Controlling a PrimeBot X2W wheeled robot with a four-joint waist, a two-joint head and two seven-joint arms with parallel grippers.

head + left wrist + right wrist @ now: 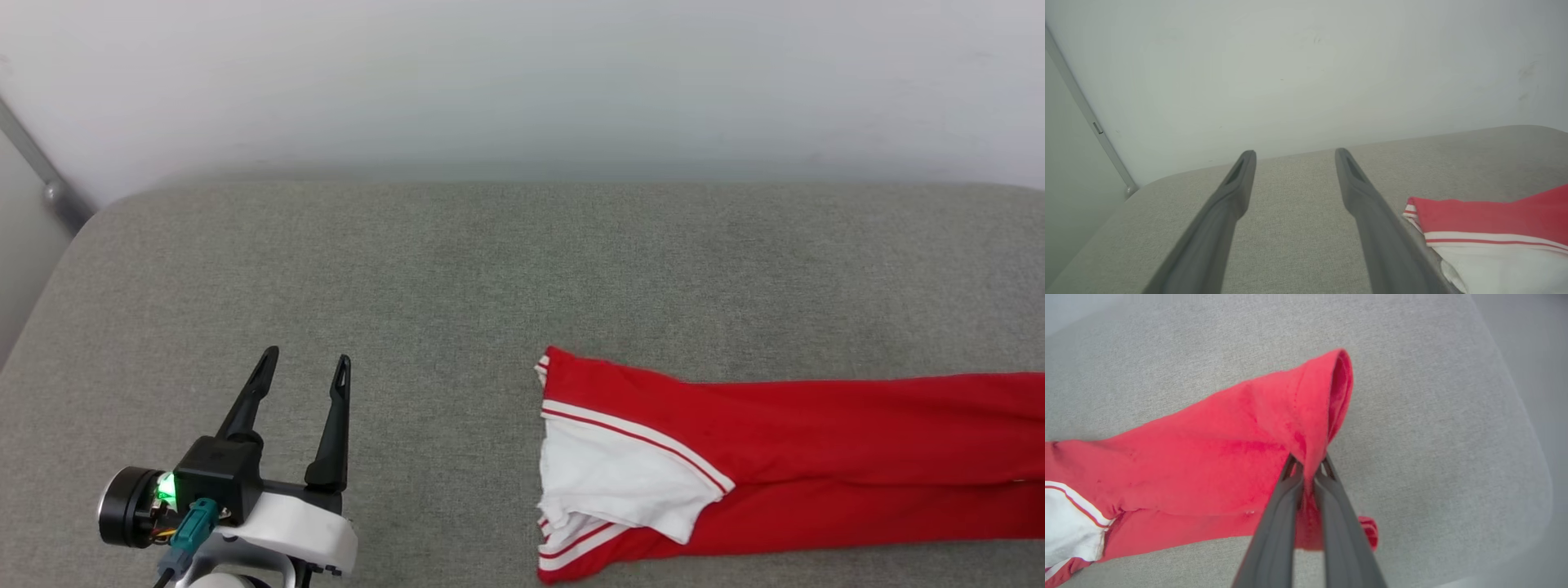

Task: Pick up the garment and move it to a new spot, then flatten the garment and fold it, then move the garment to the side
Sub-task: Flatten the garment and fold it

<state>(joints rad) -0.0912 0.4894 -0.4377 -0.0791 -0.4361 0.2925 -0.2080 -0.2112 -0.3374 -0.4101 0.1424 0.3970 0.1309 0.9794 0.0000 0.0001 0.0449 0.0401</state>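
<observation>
With the right gripper (1308, 461) pinched shut on a thin fold of the garment (816, 433), which lies along the bench's (408, 269) front edge, and the left gripper (306, 357) wide open and empty, the cloth may slip free or drag and bunch.

The red, white-sleeved jersey T-shirt (775, 457) runs off the head view's right edge. In the left wrist view a finger (1384, 232) of the left gripper (1295, 156) covers its sleeve's edge.
</observation>
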